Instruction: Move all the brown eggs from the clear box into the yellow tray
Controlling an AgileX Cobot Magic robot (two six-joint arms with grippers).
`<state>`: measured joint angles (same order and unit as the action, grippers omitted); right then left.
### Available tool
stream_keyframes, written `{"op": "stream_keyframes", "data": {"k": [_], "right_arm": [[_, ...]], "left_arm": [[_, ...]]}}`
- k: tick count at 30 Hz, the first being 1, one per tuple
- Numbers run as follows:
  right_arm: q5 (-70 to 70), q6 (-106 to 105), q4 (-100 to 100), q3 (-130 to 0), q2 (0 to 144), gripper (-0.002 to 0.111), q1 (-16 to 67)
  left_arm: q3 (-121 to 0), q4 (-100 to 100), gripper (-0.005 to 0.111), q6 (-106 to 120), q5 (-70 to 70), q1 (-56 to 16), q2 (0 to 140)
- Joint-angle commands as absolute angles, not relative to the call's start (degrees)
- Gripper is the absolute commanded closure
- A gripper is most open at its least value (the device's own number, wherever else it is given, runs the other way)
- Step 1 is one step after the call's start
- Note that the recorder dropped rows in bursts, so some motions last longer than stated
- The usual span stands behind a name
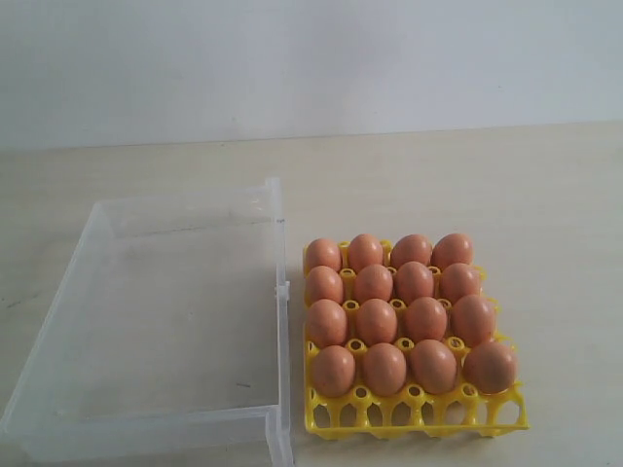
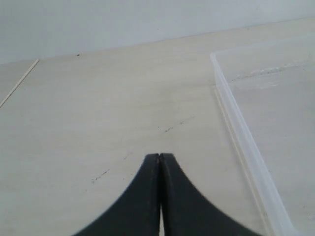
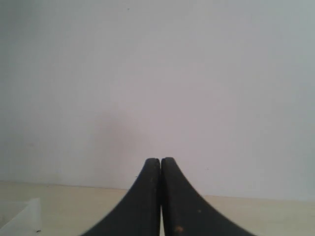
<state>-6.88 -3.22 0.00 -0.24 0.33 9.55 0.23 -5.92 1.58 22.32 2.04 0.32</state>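
Left of the yellow tray [image 1: 389, 417], touching or nearly touching its side, lies the clear box [image 1: 146, 321], a big shallow see-through box with low walls and a small clip on the wall that faces the tray. The pale table [image 1: 545, 195] shows through its floor.

All the brown eggs [image 1: 376, 321] sit in the tray, sixteen of them in four rows of four. They are smooth, oval and orange-brown, much alike in size. Each stands in its own cup, blunt end up, close against its neighbours. The tray is bright yellow openwork. Along the edge nearest the camera a strip of its grid and posts shows beyond the last row of eggs.

The left gripper [image 2: 160, 158] has its two black fingers [image 2: 142, 196] pressed together, tip to tip, with nothing pinched between them. It hangs over bare table on the far side of the box from the tray, with the box's wall [image 2: 246, 147] just beside it. The eggs are past that box and well apart from these fingers.

The right gripper [image 3: 160, 160] also has its black fingers [image 3: 182, 201] pressed together, and they hold nothing. They point at the plain wall [image 3: 157, 73] above the table edge. How far they are from the eggs in the tray cannot be told.
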Motion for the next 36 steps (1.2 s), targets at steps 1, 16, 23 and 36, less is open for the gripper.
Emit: {"op": "stream_keyframes", "data": {"k": [1,16,23,36], "right_arm": [[-6.61,-2.94,0.00,0.00,0.00,0.108,9.32],[-6.12,-2.82,0.00,0.00,0.00,0.108,9.32],[-1.30,4.29,0.00,0.00,0.00,0.108,9.32],[3.65,5.44,0.00,0.00,0.00,0.108,9.32]], "left_arm": [[0.00,-5.78,0.107,1.33,21.79,1.71,0.00],[0.00,-5.78,0.107,1.33,21.79,1.71,0.00],[0.00,-5.78,0.107,1.33,21.79,1.71,0.00],[0.00,-5.78,0.107,1.33,21.79,1.71,0.00]]}}
